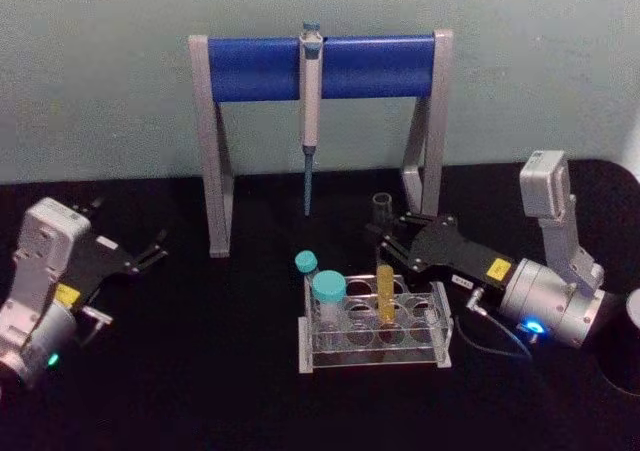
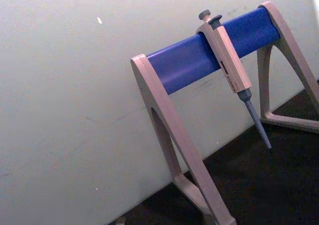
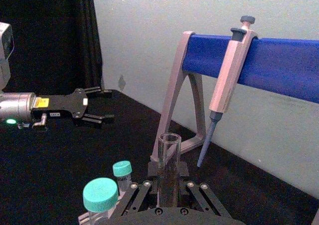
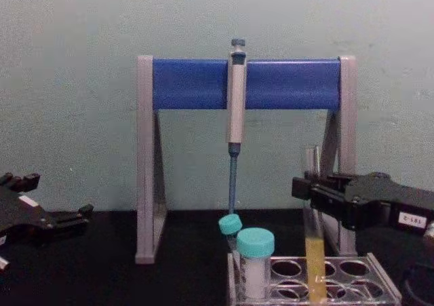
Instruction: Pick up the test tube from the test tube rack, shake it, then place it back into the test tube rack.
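The test tube [image 1: 384,289] is a long clear glass tube with yellow-orange liquid in its lower part. It stands upright with its lower end in a hole of the low clear test tube rack [image 1: 440,323]. My right gripper [image 1: 386,233] reaches in from the right and is shut on the tube's clear upper part. The right wrist view shows the tube's open rim [image 3: 169,141] between the pads [image 3: 182,169]. In the chest view the test tube [image 4: 314,265] stands in the rack [image 4: 380,285]. My left gripper [image 1: 152,250] rests open at the table's left, apart from everything.
Two teal-capped tubes [image 1: 327,291] stand in the rack's left holes. Behind the rack is a grey-and-blue pipette stand [image 1: 322,69] with a pipette [image 1: 311,111] hanging from its bar. A dark round object [image 1: 630,331] sits at the right edge.
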Robot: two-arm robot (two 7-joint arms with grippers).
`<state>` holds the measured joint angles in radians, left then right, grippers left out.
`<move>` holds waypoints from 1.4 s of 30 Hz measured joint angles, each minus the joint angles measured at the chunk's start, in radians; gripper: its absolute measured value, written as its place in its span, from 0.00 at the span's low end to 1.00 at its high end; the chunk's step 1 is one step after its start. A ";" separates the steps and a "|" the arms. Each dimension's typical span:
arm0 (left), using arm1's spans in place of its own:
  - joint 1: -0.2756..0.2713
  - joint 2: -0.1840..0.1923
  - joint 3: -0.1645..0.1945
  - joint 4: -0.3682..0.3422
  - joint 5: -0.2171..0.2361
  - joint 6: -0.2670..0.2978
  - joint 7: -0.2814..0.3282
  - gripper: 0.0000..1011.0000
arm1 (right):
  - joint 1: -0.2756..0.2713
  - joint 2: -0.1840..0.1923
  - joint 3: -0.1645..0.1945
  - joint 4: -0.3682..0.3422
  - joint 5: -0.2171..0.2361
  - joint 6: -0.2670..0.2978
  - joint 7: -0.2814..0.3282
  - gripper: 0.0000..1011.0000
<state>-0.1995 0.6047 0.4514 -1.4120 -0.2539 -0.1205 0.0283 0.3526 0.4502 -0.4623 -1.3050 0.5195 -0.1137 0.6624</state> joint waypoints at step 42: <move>0.000 0.000 0.000 0.000 0.000 0.000 0.000 0.99 | 0.005 0.002 -0.010 0.008 -0.011 0.016 -0.004 0.23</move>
<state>-0.1995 0.6047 0.4514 -1.4120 -0.2539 -0.1206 0.0283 0.3578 0.4520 -0.4725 -1.2972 0.5080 -0.0974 0.6585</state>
